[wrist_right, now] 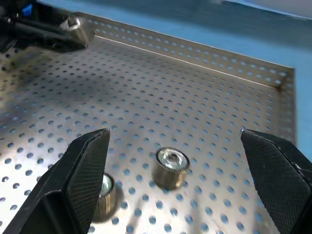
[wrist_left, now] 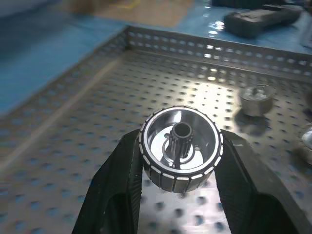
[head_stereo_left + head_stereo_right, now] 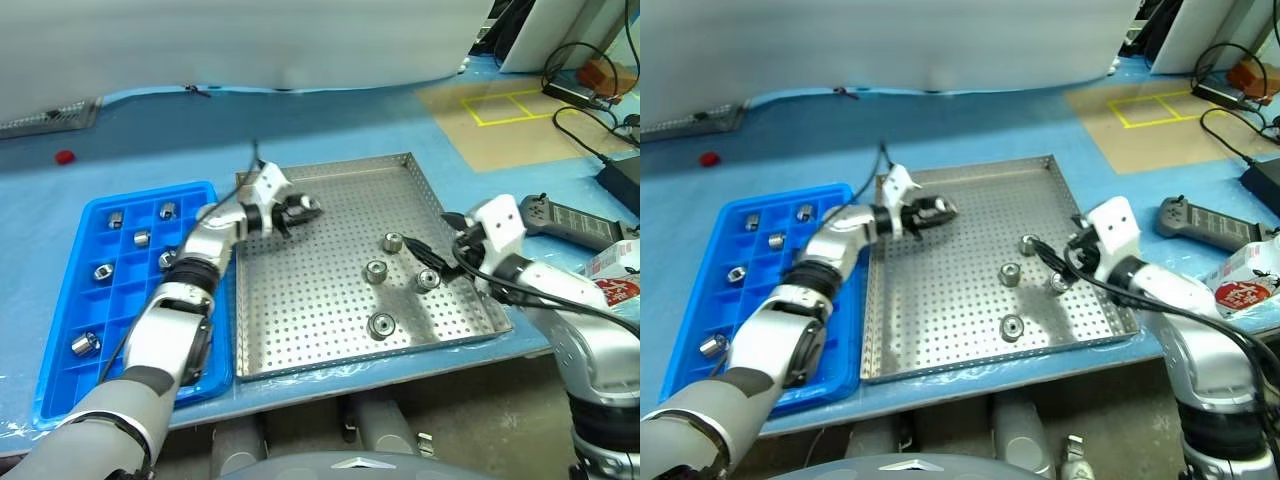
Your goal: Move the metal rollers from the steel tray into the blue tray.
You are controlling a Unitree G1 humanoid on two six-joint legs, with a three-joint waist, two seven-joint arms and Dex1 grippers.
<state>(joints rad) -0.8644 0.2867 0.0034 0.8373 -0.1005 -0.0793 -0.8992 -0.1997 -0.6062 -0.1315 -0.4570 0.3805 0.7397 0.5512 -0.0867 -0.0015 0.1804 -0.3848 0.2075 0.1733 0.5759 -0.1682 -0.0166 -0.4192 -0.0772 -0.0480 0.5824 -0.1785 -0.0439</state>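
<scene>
Steel tray [image 3: 300, 300] carries four loose rollers [image 3: 381, 324]; the left gripper [image 3: 308, 208] pinches another above it, while the right gripper [image 3: 432, 258] hangs spread wide.

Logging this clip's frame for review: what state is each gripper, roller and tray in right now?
left gripper: shut on a metal roller, held above the steel tray floor.
right gripper: jaws wide open, hovering over loose rollers.
loose rollers: four lying free on the steel tray.
steel tray: still holds rollers.
blue tray: several compartments hold rollers, many empty.
</scene>
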